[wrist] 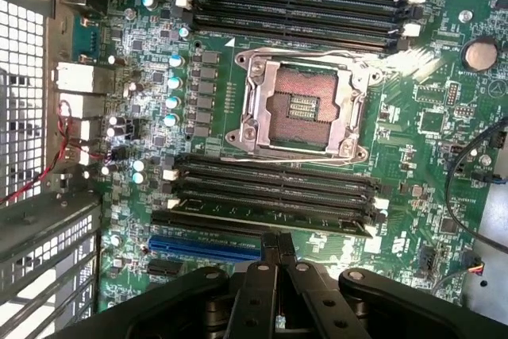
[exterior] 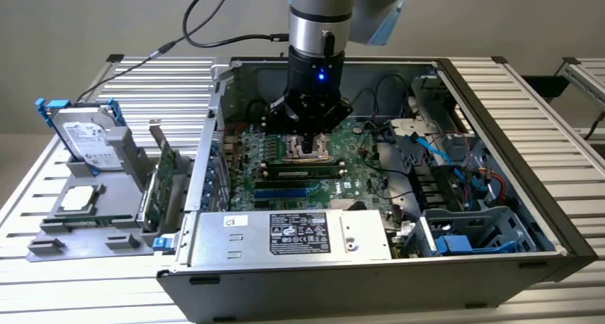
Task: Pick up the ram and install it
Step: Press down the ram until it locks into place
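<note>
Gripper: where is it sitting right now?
In the exterior view the gripper hangs shut inside the open computer case, low over the motherboard, tips above the memory slots beside the CPU socket.

I am counting one open computer case (exterior: 553,225) on the tabletop (exterior: 151,76), holding one motherboard (wrist: 429,117) with one CPU socket (wrist: 298,109). I am seeing two banks of memory slots (wrist: 270,188), one blue expansion slot (wrist: 202,248), one coin cell (wrist: 479,55) and one hard drive (exterior: 90,140).
</note>
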